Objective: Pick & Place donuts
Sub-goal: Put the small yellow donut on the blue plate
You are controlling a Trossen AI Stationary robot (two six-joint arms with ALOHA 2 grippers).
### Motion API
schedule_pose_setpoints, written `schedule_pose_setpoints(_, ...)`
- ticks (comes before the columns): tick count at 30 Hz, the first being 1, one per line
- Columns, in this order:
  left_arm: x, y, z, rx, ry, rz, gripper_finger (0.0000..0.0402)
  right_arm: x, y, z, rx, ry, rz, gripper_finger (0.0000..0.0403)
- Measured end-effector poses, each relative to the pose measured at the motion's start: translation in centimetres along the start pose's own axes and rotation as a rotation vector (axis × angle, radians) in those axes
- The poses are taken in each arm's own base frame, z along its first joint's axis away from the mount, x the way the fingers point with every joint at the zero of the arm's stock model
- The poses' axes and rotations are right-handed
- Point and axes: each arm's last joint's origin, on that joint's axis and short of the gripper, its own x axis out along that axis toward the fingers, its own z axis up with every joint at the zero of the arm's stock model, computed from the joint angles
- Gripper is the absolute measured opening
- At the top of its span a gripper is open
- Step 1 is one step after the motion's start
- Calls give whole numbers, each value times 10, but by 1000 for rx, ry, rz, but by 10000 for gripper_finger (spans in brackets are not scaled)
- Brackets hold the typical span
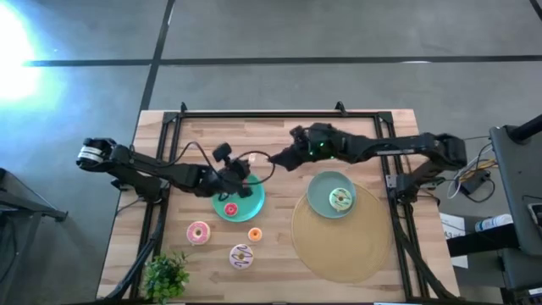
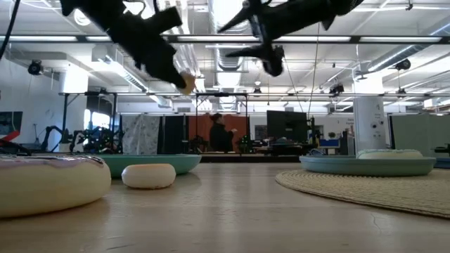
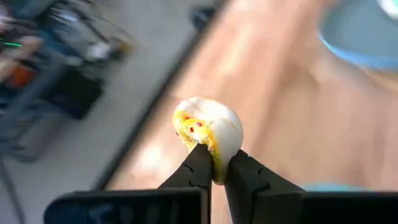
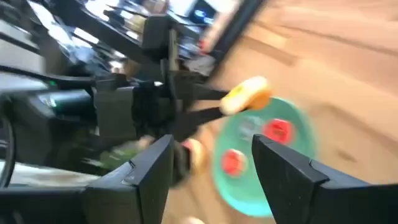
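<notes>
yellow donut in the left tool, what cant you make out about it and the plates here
- Yellow donut: its hole is hidden in the left wrist view, where the left tool pinches its edge; high view too small.
- Teal plate: partly covered by the left arm in the high view.
- Grey-blue plate: contents partly hidden behind its rim in the low view.

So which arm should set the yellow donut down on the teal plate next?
The left. Its pincer is already shut on the yellow donut, raised above the teal plate that holds red donuts. The right pincer is open and empty, raised nearby.
</notes>
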Motion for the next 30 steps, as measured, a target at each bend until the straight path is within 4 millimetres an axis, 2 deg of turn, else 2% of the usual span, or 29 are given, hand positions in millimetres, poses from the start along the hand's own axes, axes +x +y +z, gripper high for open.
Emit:
schedule_pose_setpoints(5,5,-18,-27,103,79,-291,5,-38,6,-1,-74,-7,-160,210)
schedule_pose_setpoints(9,17,-29,-40,155,117,-301,5,-60,8,3,-97,-115,-275,210)
schedule_pose_setpoints(12,29,-38,-45,206,161,-299,5,-69,11,6,-100,-159,-285,210)
schedule_pose_setpoints(17,43,-55,-51,305,220,-356,5,-71,11,7,-100,-163,-286,210)
schedule_pose_setpoints(20,50,-60,-55,356,269,-326,5,-70,10,6,-99,-158,-289,210)
schedule_pose_setpoints(26,53,-61,-58,436,329,-306,5,-68,9,6,-98,-147,-292,210)
schedule_pose_setpoints(30,52,-61,-56,429,322,-308,5,-68,9,5,-101,-146,-295,210)
